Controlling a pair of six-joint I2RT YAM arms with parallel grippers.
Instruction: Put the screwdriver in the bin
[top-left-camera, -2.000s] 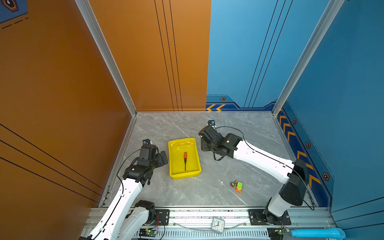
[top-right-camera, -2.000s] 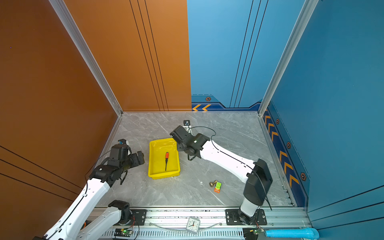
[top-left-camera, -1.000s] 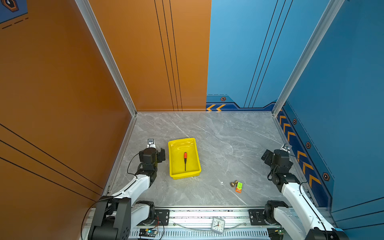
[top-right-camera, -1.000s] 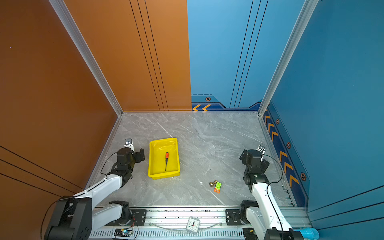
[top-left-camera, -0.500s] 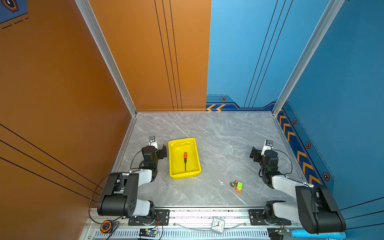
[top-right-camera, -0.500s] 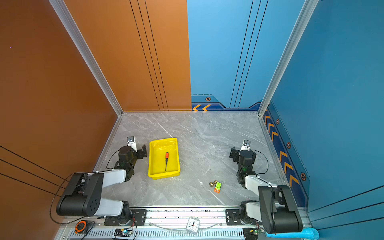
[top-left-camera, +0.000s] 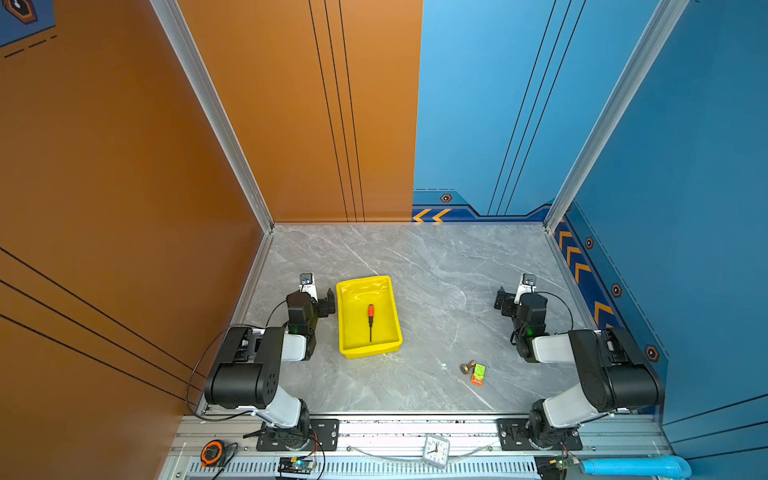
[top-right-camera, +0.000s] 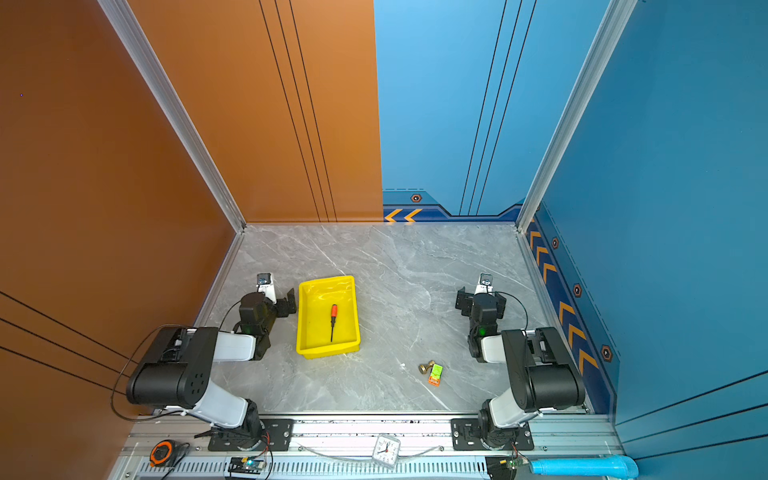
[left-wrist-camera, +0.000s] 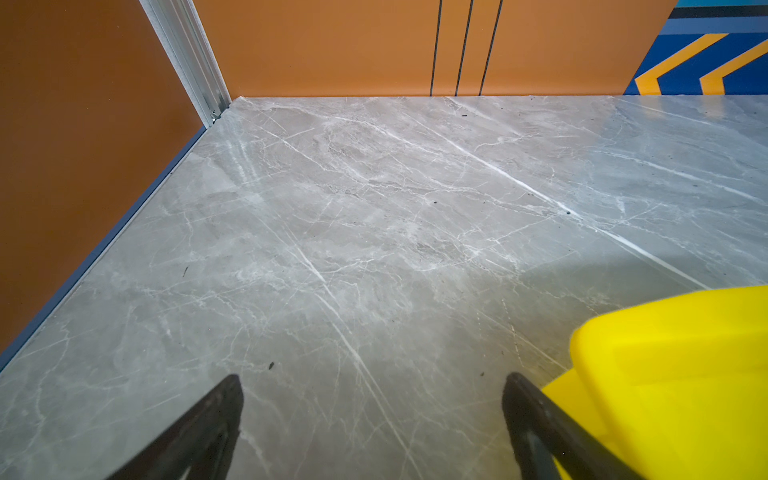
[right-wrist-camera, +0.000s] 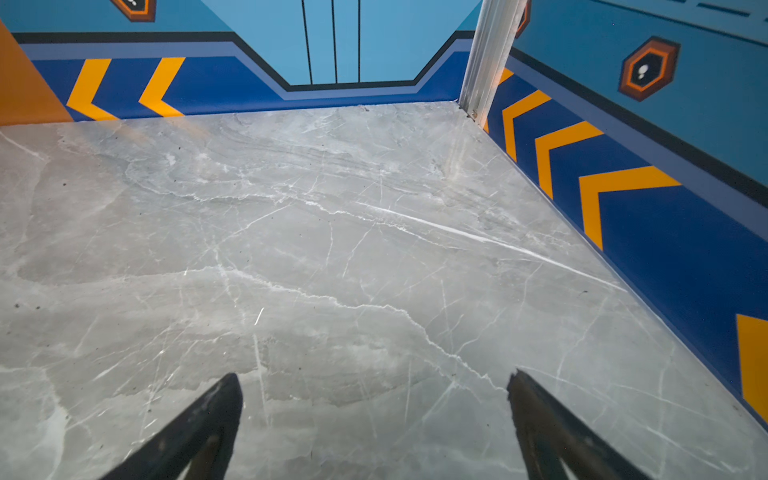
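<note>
Lying flat inside the bin (top-left-camera: 340, 316), along its middle with the handle toward the far edge, the screwdriver (top-left-camera: 370, 322) looks light, stiff and slim. Its thin shaft would likely slip, so the orange handle seems the better place to pinch. The left gripper (left-wrist-camera: 374, 378) and right gripper (right-wrist-camera: 374, 374) both stand wide, holding nothing.

Robotics lab cell: printed panel walls (top-left-camera: 291, 124), marble-look tabletop (top-left-camera: 436, 270), arms (top-left-camera: 245, 374) bolted to aluminium rail (top-left-camera: 415, 427).
</note>
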